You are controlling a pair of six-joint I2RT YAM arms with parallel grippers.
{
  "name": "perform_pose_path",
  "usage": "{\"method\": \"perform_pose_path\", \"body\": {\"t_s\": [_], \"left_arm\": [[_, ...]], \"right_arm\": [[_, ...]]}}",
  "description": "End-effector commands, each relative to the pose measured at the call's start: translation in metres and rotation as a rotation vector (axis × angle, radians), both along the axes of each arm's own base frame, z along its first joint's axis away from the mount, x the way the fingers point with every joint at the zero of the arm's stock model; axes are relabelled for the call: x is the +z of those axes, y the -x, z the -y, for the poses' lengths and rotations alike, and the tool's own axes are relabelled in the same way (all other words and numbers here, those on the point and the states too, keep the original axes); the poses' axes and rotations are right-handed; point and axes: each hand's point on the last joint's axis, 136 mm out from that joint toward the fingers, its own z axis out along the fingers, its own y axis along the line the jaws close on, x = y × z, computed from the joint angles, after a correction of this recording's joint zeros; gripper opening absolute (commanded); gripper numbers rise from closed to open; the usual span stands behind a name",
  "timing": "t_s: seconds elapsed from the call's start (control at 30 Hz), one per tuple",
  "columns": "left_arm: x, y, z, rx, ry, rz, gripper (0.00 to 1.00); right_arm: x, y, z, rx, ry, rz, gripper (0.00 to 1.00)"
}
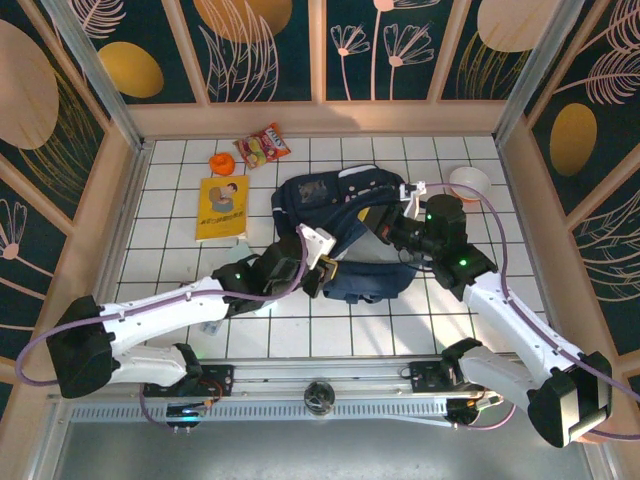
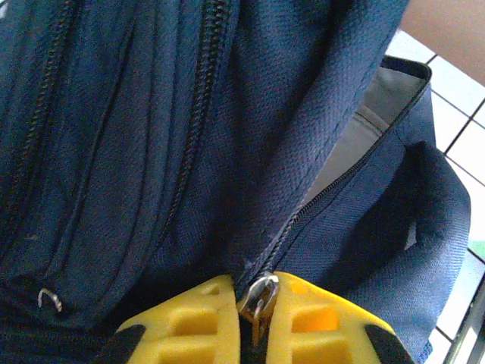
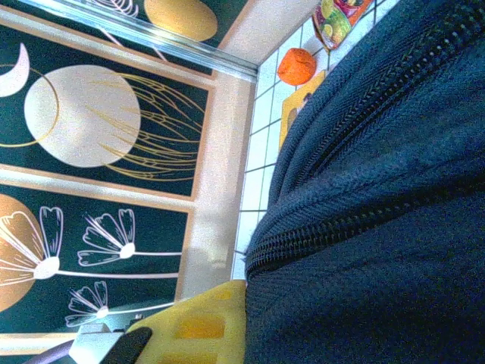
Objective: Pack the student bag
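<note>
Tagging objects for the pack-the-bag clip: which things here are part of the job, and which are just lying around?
In the job: student bag; zipper pull, pinched by left gripper; right gripper, shut on bag fabric; probably to pack: yellow book, snack packet, orange item.
Lying about: white bowl, probably.

I'm driving two matching arms, the left arm [image 1: 160, 315] and the right arm [image 1: 515, 325]: white shells with black joints and black bases. A purple cable [image 1: 28, 350] trails along each. The left tool [image 2: 255, 317] has yellow ribbed fingers [image 2: 189, 322] with black edges.
</note>
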Motion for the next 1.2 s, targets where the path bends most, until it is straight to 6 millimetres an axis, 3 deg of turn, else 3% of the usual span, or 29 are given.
{"method": "perform_pose_path", "body": {"t_s": [0.0,0.1,0.27,0.5,0.57,0.7,0.8,1.17], "left_arm": [[-0.015,0.007,-0.017,0.022,-0.035,-0.019,0.03],[-0.018,0.008,-0.022,0.031,-0.022,-0.014,0.05],[-0.013,0.025,-0.006,-0.059,0.09,-0.064,0.26],[-0.008,0.031,-0.001,-0.105,0.132,-0.065,0.36],[-0.005,0.031,-0.003,-0.099,0.141,-0.058,0.32],[-0.011,0.027,-0.014,-0.04,0.14,-0.053,0.09],[-0.019,0.026,-0.021,-0.001,0.137,-0.069,0.01],[-0.035,0.0,-0.054,0.186,0.121,-0.058,0.0]], "right_arm": [[0.052,-0.008,0.006,-0.024,-0.053,0.17,0.0],[0.052,-0.009,0.008,-0.022,-0.051,0.167,0.0],[0.054,-0.007,0.005,0.001,-0.06,0.164,0.0],[0.052,-0.008,0.005,-0.001,-0.058,0.16,0.0],[0.052,-0.008,0.005,0.0,-0.055,0.161,0.0],[0.049,-0.008,0.006,-0.001,-0.046,0.156,0.0],[0.049,-0.008,0.007,-0.003,-0.04,0.156,0.0],[0.061,0.0,0.003,0.051,-0.03,0.179,0.0]]}}
